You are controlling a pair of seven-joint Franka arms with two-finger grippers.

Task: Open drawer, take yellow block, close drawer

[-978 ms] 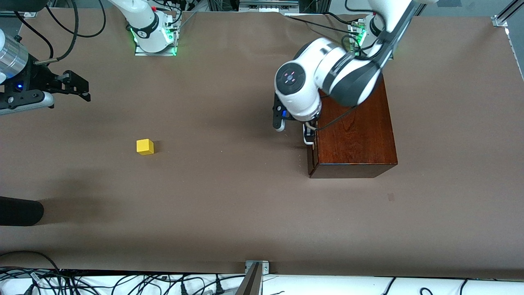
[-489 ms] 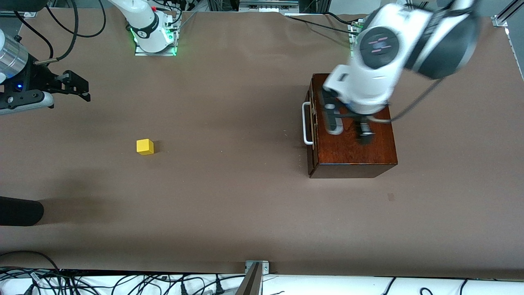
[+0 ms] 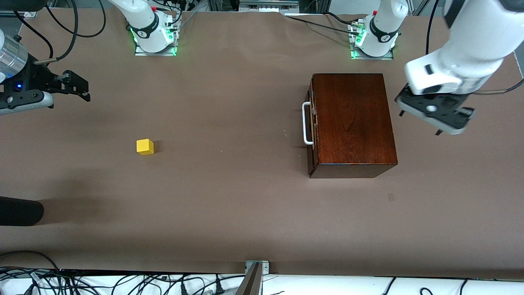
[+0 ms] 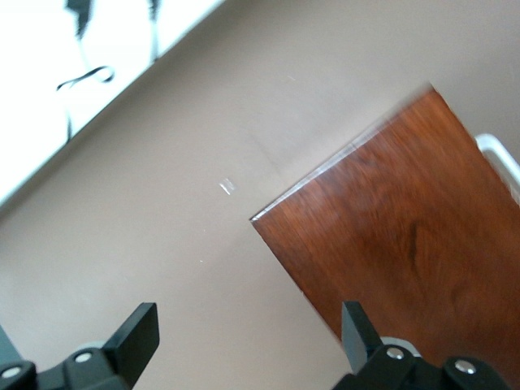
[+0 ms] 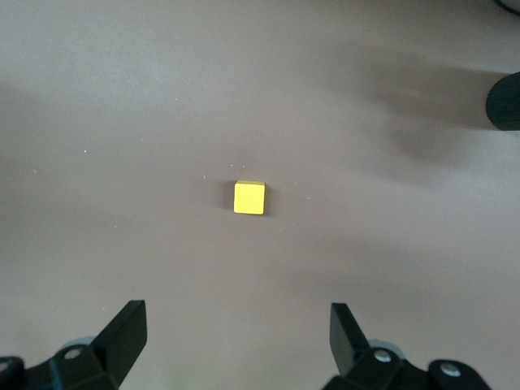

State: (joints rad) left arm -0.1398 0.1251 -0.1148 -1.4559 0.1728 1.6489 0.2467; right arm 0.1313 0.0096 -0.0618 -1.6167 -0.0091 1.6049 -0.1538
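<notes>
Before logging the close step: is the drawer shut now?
Shut: the drawer front sits flush with the wooden box, with no pale interior showing.

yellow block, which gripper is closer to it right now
Right. The right gripper hangs open over the table toward the right arm's end, near the yellow block. The left gripper, also open, is past the wooden box.

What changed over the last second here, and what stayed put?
The left gripper left the drawer handle, swung up over the wooden box, and now hangs open over the table at the left arm's end. The drawer is closed. The yellow block and the waiting, open right gripper did not move.
</notes>
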